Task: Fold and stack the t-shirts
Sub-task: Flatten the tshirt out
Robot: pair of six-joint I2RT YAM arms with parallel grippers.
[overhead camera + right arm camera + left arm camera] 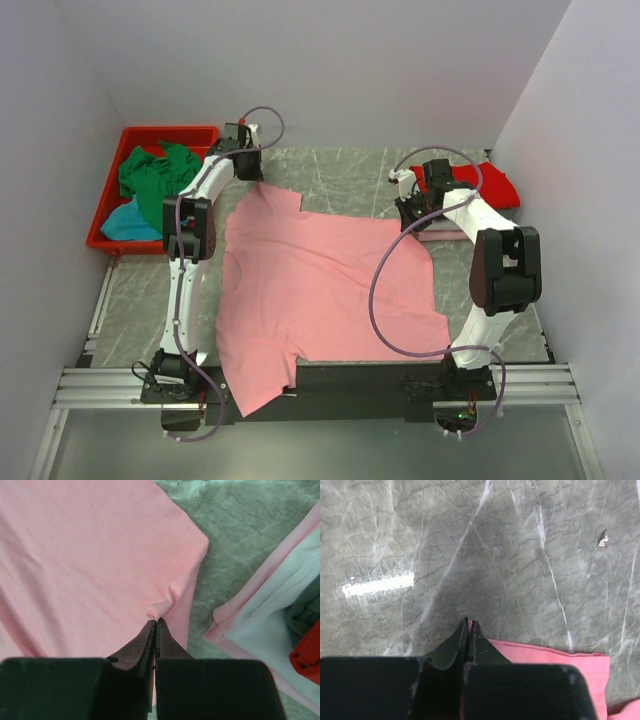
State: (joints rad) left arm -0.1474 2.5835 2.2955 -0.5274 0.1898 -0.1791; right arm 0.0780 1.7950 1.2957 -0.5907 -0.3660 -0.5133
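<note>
- The salmon pink t-shirt (320, 290) lies spread flat over the middle of the grey marbled table (340, 175) in the top view. Its lower edge hangs over the near edge at the bottom of the frame
- The left gripper (247, 168) sits at the shirt's upper left corner. In the left wrist view its black fingers (480, 642) are pressed together with a sliver of pink cloth caught between the tips, and the rest of that corner trails off to the lower right of the frame
- The right gripper (413, 215) is at the shirt's upper right corner. In the right wrist view its jaws are clenched on a small puckered pinch of the pink fabric (159, 611), close to the rounded corner of the cloth
- A red bin (170, 132) stands at the upper left of the top view, on the table, holding a crumpled green t-shirt (155, 175) and a teal t-shirt (130, 222) below it
- At the upper right of the top view a red t-shirt (492, 183) lies on a folded stack. The stack's pale pink t-shirt (257, 577) shows at the right of the right wrist view, just beside the salmon shirt but apart from it, with bare table between them
</note>
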